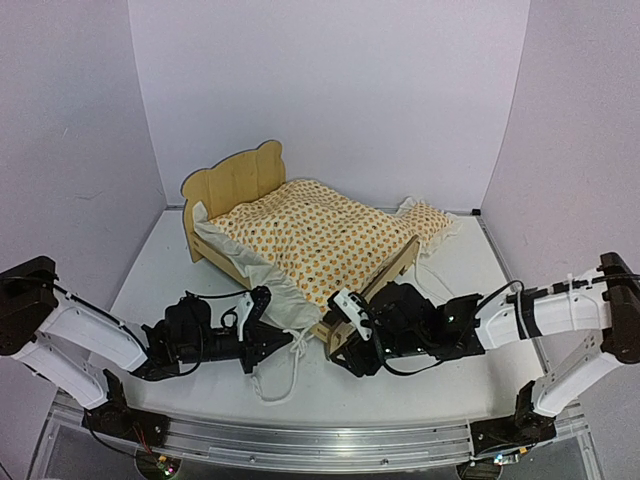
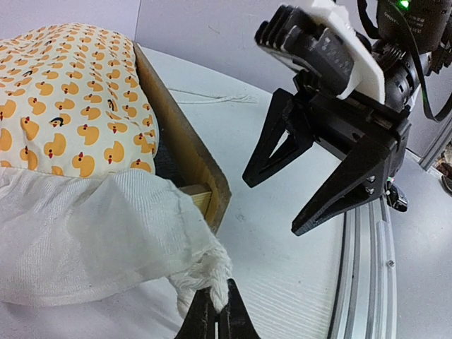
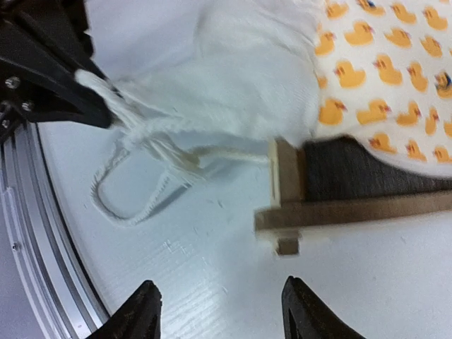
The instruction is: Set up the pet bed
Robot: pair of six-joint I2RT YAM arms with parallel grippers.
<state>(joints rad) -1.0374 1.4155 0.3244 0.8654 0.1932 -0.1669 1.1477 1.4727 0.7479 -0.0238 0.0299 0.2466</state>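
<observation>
At the bottom of the left wrist view, the left gripper [image 2: 215, 318] was clenched on the tufted white corner of the bedding [image 1: 320, 235], its jaws pressed together around the fabric. From that corner a white cord [image 3: 169, 152] trailed onto the bench [image 1: 470, 280] and lay in a loose loop, left of centre in the right wrist view.

Just right of it in the top view, the right gripper [image 3: 220, 296] was released. Its two fingers stood apart at the bottom of its own wrist view, with only bare bench between them. It hovered just beside the lower corner of the footboard [image 1: 390, 270] without touching it.

The pet bed [image 1: 235, 180] stood on the bench in the middle of the top view, set on a diagonal. Its bear-ear headboard was toward the upper left and its footboard toward the lower right. The orange duck-print bedding covered most of the frame. Its white ruffle spilled over the lower-left side rail and bunched at the near corner. In the right wrist view a strip of the dark base panel [image 3: 339, 169] showed between the bedding and the footboard.

Beyond the footboard, right of centre in the top view, a small matching pillow [image 1: 432, 220] lay on the bench just beside the bed.
</observation>
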